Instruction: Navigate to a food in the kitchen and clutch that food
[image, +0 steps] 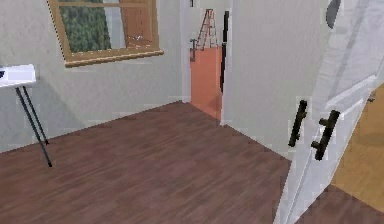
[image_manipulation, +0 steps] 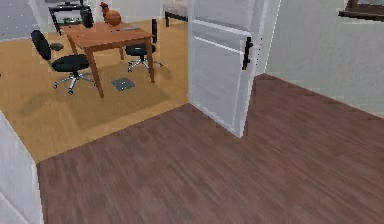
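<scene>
Parked on a dark wood floor (image_manipulation: 220, 170) by a white door (image_manipulation: 222, 60), not in the kitchen yet and no food grabbed, so nearly all the job left. Cannot tell where the food is: just a small red-brown blob (image_manipulation: 111, 16) on the wooden table (image_manipulation: 105, 38) past the door, maybe food, maybe not. Cannot tell how the claw is set.

Dark floor (image: 170, 170) is running to grey walls (image: 260, 70), where a wood-framed window (image: 105, 30) is sitting. A white door (image_manipulation: 225, 60) is standing ajar, showing a wooden table (image_manipulation: 105, 40) and black chairs (image_manipulation: 68, 62) on yellow flooring (image_manipulation: 90, 120) beyond.
</scene>
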